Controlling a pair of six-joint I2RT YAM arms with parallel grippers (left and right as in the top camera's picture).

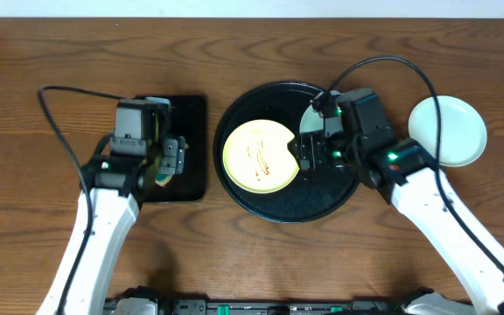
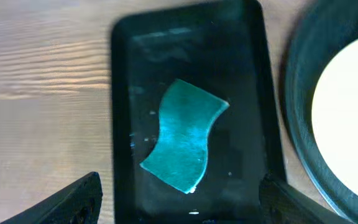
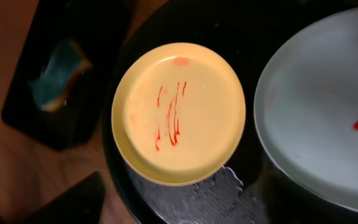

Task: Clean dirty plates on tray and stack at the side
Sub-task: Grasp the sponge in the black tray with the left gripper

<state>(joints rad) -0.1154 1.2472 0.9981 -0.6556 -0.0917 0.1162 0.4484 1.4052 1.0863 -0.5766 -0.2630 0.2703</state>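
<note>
The round black tray (image 1: 287, 208) holds a pale yellow plate (image 1: 259, 157) with thin red streaks and a mint-blue plate (image 1: 311, 121), partly hidden under my right arm. In the right wrist view the yellow plate (image 3: 179, 112) lies left of the mint-blue plate (image 3: 328, 112), which has a red smear. A second mint-blue plate (image 1: 447, 129) sits on the bare wood to the right of the tray. My right gripper (image 1: 309, 153) (image 3: 185, 208) is open and empty above the tray, between the two plates. My left gripper (image 1: 169, 162) (image 2: 179, 211) is open and empty above a teal sponge (image 2: 182, 137).
The sponge lies on a smaller rectangular black tray (image 1: 191, 114) (image 2: 129, 93) left of the round tray; the sponge (image 3: 58, 78) also shows in the right wrist view. The round tray's rim (image 2: 297, 93) is close to the rectangular tray's right edge. Brown tabletop surrounds both.
</note>
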